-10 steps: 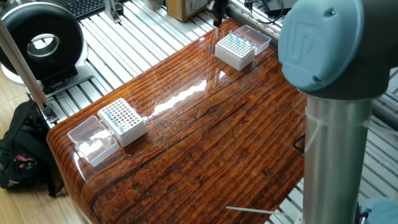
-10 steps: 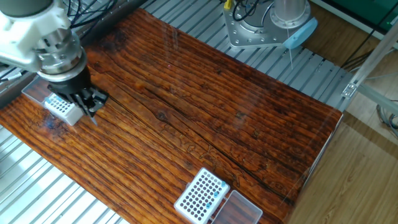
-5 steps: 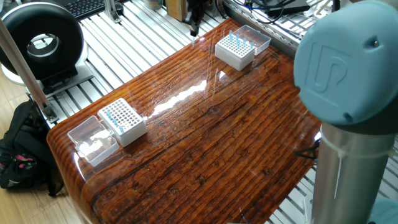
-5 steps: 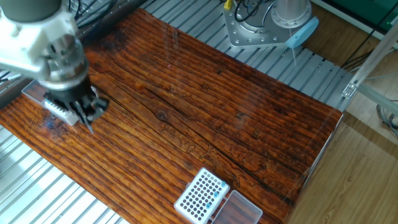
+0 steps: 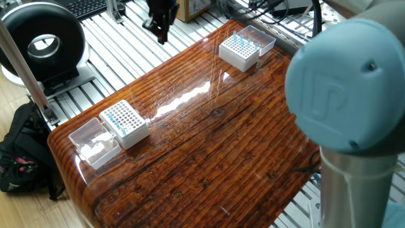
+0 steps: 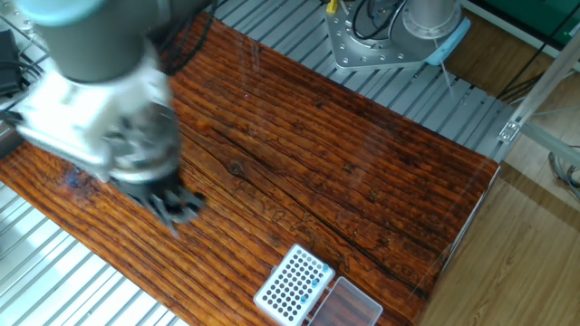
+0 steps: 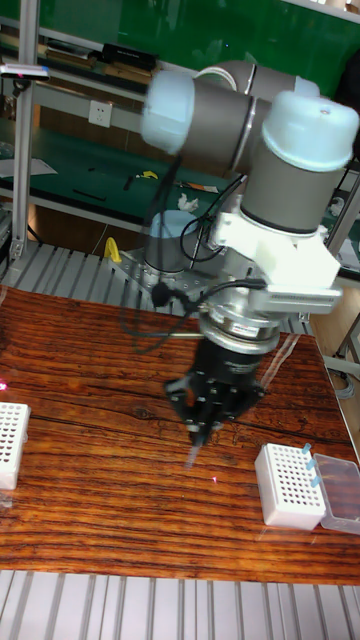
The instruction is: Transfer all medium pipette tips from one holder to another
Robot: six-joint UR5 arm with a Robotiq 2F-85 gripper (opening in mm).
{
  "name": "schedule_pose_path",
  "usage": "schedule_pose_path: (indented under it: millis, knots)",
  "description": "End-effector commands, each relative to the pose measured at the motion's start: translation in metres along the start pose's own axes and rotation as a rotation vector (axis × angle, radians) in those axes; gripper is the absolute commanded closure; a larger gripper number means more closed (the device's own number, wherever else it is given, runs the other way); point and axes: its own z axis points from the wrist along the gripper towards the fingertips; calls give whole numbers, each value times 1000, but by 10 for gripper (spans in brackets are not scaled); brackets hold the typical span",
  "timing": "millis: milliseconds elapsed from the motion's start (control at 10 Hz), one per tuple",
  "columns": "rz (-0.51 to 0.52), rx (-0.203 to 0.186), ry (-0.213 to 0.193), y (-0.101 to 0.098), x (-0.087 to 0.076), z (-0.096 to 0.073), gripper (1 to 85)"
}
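Note:
My gripper (image 7: 200, 428) hangs over the middle of the wooden table (image 7: 90, 500), shut on one medium pipette tip (image 7: 189, 457) that points down below the fingers. To its left stands a white holder (image 7: 290, 485) with a few blue-topped tips (image 7: 312, 466) along its lid side. That holder (image 5: 126, 123) is at the near left in one fixed view. The other holder (image 5: 239, 52), with several blue tips, stands at the far end. The gripper (image 5: 159, 25) shows dark between the two holders. In the other fixed view the gripper (image 6: 178, 210) is blurred and the arm hides the far holder.
Clear lids (image 5: 95, 142) (image 5: 262, 38) lie beside each holder. A black round device (image 5: 41, 44) and a black bag (image 5: 19, 152) sit to the left of the table. The arm's base (image 6: 381, 36) stands at the far edge. A big blue joint (image 5: 342, 95) blocks the right foreground.
The gripper has left the far holder with a tip in its fingers and travelled across the table toward the other holder. Both holders stay put.

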Motion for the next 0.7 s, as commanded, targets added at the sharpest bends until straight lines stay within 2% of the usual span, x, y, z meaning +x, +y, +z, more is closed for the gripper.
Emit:
schedule_pose_path:
  millis: [0, 200, 300, 400, 500, 600]
  knots:
    - [140, -64, -45, 66, -1, 8, 843]
    - [157, -33, -41, 62, 3, 10, 843]
    - [122, -11, -28, 57, 7, 11, 843]
    - [29, 33, 4, 46, 16, 11, 843]
    - [-105, 78, 14, 34, 17, 10, 843]
    - [-195, 75, 11, 35, 15, 10, 843]
